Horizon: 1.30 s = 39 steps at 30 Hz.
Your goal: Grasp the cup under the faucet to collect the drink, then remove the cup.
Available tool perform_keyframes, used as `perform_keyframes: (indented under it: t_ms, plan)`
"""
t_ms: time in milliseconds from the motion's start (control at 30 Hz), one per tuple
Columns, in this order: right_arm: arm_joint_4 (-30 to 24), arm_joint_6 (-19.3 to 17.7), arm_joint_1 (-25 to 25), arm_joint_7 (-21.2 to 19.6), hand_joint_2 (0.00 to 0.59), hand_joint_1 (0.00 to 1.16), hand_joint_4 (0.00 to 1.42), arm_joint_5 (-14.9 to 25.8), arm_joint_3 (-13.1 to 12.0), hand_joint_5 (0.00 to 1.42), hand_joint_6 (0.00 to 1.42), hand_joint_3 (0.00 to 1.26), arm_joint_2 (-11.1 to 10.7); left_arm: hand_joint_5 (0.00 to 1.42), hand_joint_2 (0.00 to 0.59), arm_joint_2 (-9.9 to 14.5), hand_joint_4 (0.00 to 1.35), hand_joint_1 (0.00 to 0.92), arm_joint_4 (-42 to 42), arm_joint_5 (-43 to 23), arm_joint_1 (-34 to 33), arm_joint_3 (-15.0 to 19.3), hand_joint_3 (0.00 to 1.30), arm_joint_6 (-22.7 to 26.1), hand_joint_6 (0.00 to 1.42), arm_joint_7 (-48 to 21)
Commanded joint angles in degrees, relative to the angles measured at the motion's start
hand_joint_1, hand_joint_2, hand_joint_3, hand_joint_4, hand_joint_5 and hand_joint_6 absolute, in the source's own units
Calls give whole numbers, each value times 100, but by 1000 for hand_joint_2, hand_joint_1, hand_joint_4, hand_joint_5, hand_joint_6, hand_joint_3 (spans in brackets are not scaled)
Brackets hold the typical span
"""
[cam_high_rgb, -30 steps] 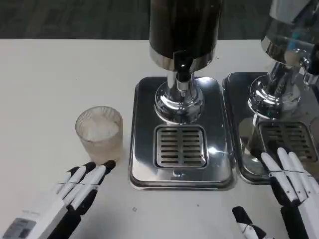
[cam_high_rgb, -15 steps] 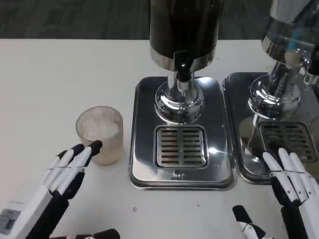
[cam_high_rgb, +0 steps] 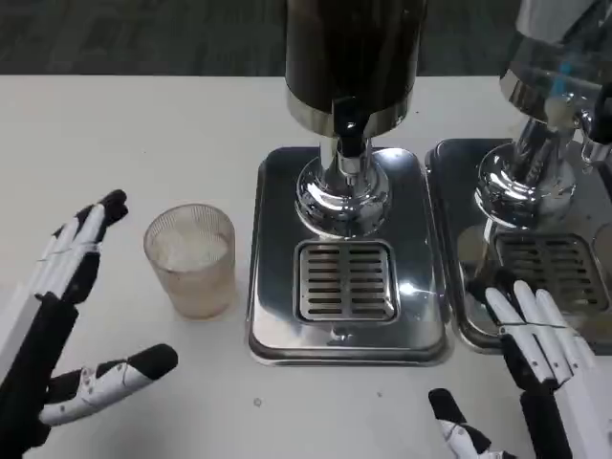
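Head view: we see cup (cam_high_rgb: 190, 259) on tabletop (cam_high_rgb: 143, 134), just right of left robot hand (cam_high_rgb: 67, 316), spread open, not touching; right robot hand (cam_high_rgb: 535, 382) open too.

Dispenser (cam_high_rgb: 350, 57) tank cut off by the top edge; its lid and upper body can't be seen. Second dispenser (cam_high_rgb: 555, 86), right of the first, cropped by the top and right edges; its tray (cam_high_rgb: 449, 239) also runs off the right edge. Left robot hand (cam_high_rgb: 57, 316), left of the first dispenser's tray, has its wrist and forearm cut off at the left and bottom edges. Right robot hand (cam_high_rgb: 535, 373) is cropped at the bottom edge and covers the near corner of the second tray. Cup (cam_high_rgb: 190, 258) contents are cloudy, can't tell what's inside.
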Motion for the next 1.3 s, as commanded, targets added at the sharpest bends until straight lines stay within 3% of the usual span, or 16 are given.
perform_keyframes:
  t_ms: [33, 233, 467, 600, 1300]
  plan:
    - [63, 32, -122, 24, 356, 483, 61, -15, 69, 73, 195, 144, 15, 0, 27, -116, 0, 63, 546, -26, -436, -11, 0, -58, 0, 193]
    - [102, 75, -307, 24, 355, 489, 74, -43, 154, 84, 196, 149, 47, 15, 16, 7, 0, 170, 1506, 174, -1167, -142, 0, 111, 46, 322]
    - [168, 105, -416, -5, 355, 492, 103, -61, 233, 104, 196, 167, 71, 71, 14, 203, 0, 191, 2729, 276, -1914, -451, 0, 158, 97, 455]
    - [170, 120, -468, -29, 355, 492, 115, -78, 293, 110, 196, 181, 110, 133, 20, 228, 0, 250, 3324, 228, -2322, -641, 0, 119, 158, 416]
    - [265, 116, -618, -122, 350, 467, 132, -111, 503, 133, 230, 247, 193, 220, 24, 160, 47, 306, 4460, 131, -3471, -1404, 4, 420, 222, 38]
